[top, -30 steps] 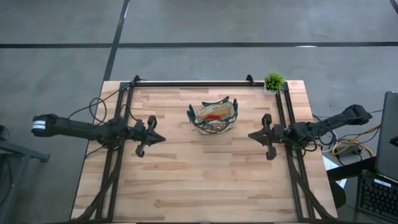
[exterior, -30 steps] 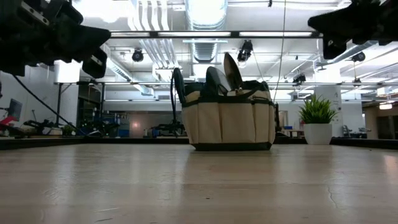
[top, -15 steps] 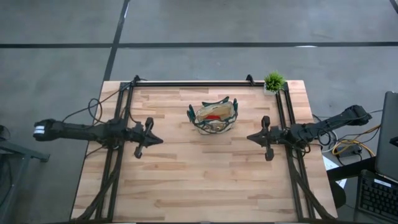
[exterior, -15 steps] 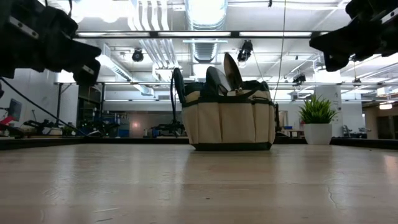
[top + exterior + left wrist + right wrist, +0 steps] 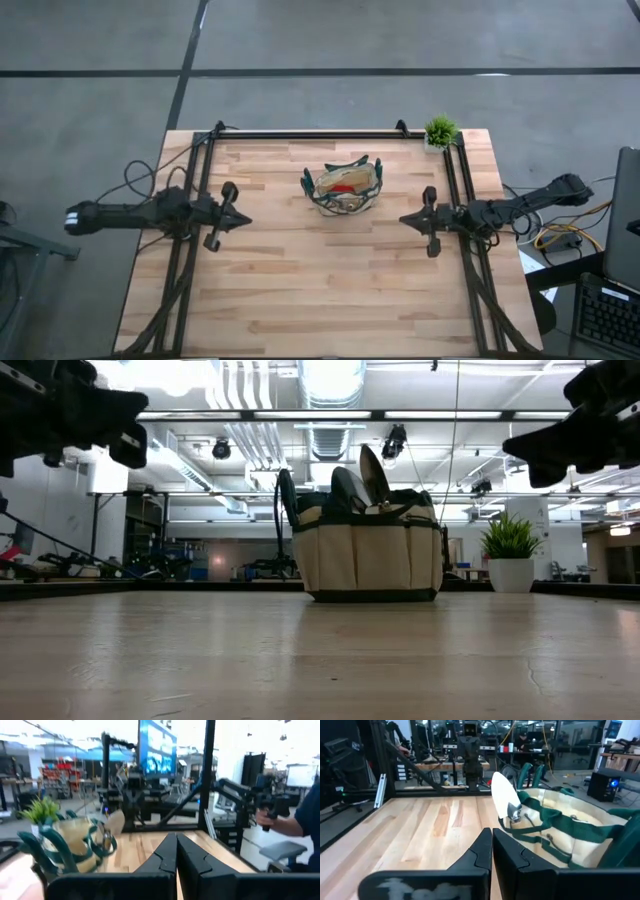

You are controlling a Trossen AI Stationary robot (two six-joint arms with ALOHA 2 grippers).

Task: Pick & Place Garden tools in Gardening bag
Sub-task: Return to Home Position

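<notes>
The tan gardening bag [image 5: 344, 188] with dark green trim stands on its flat bottom at the table's far middle; it also shows in the low view [image 5: 367, 555]. A red item [image 5: 343, 186] lies inside it, and a silver trowel blade [image 5: 505, 796] sticks up from its rim. My left gripper [image 5: 243, 220] is shut and empty, left of the bag, above the table. My right gripper [image 5: 403, 219] is shut and empty, right of the bag. The shears and the small dark tool cannot be made out.
A small green potted plant [image 5: 439, 131] stands at the table's far right corner. Dark frame rails [image 5: 310, 133] run along the far edge and both sides. A person [image 5: 300, 820] holding a device shows in the room beyond the table. Bare wood lies in front of the bag.
My left arm has drawn back toward the table's left edge; its gripper stays shut. My right arm has dropped slightly in the low view. The bag has not moved.
</notes>
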